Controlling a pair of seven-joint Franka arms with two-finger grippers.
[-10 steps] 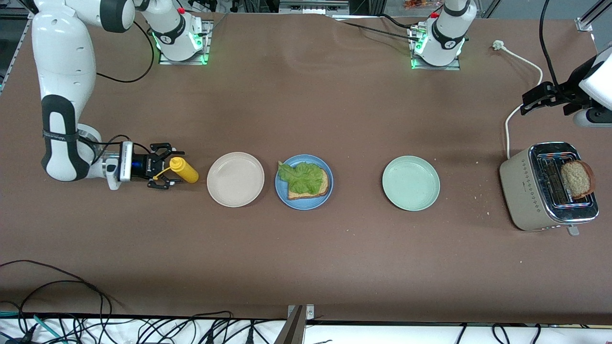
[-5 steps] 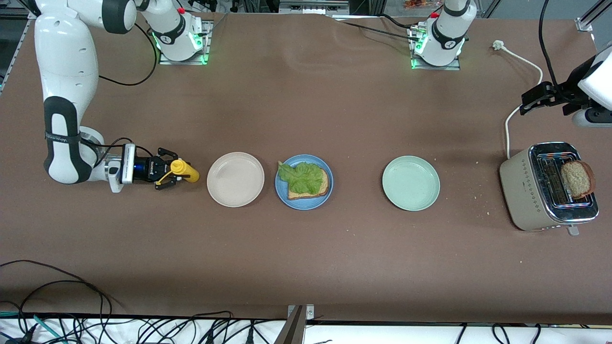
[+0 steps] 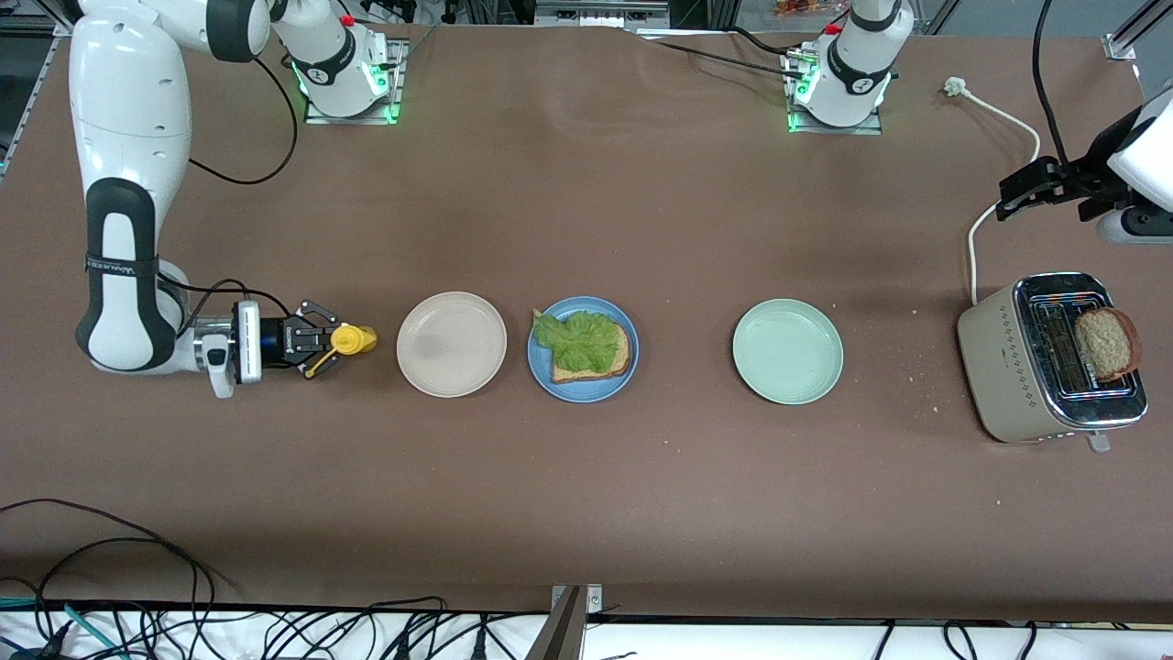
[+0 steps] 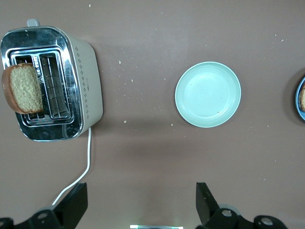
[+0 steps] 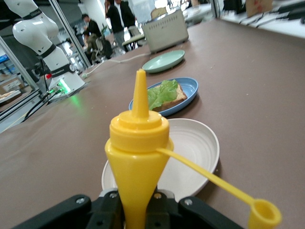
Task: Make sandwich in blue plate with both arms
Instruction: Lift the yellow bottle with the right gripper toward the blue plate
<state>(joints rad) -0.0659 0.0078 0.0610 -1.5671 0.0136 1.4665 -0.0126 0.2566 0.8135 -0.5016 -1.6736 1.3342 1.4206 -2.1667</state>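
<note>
Sandwich [image 3: 592, 350] unfinished on blue plate [image 3: 541, 374], lettuce over one slice, right gripper [image 3: 323, 341] grasping yellow squeeze bottle [image 3: 351, 340], left gripper [image 4: 143, 202] released.

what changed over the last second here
The right gripper closed on the yellow squeeze bottle, which was standing between open fingers, and held it upright, nozzle up, beside the beige plate. The left gripper stayed open above the toaster. The blue plate with bread and lettuce, the mint-green plate and the toaster's slice did not move.
</note>
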